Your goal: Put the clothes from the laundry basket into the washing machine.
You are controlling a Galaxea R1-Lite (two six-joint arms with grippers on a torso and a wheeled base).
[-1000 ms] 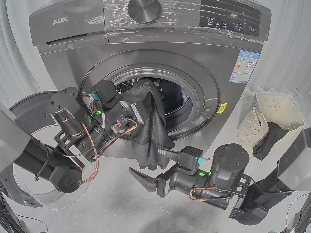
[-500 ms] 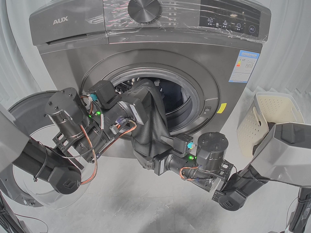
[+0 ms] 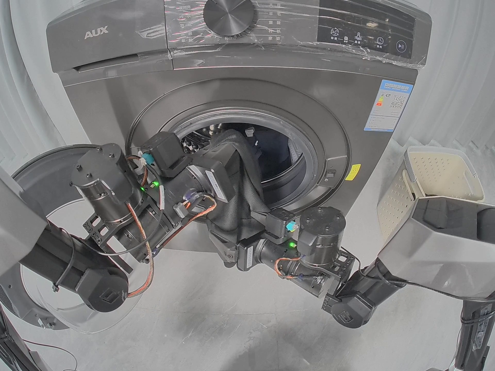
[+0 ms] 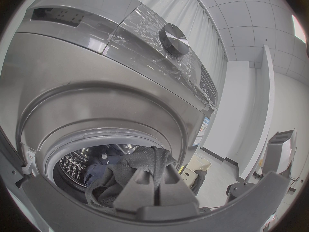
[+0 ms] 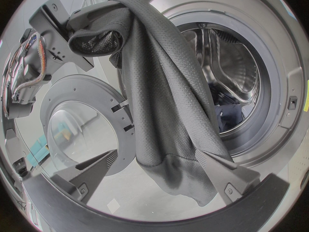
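Head view: left gripper [image 3: 233,144] pinches the dark garment [image 3: 242,197] at the washing machine [image 3: 206,94] mouth, and most of it dangles outside. Left wrist view: navy clothes [image 4: 96,170] sit in the drum. Right wrist view: right gripper [image 5: 161,169] has its jaws spread around the hem, so it looks like tucking in is left.

We are looking at a washing machine [image 3: 103,104] that is carrying a silver brand logo [image 3: 96,32] on its drawer panel, print too small to read around the dial [image 3: 229,12], white icons on the display [image 3: 363,37], a blue energy label [image 3: 388,106], and a yellow sticker [image 3: 353,172] beside the door opening.
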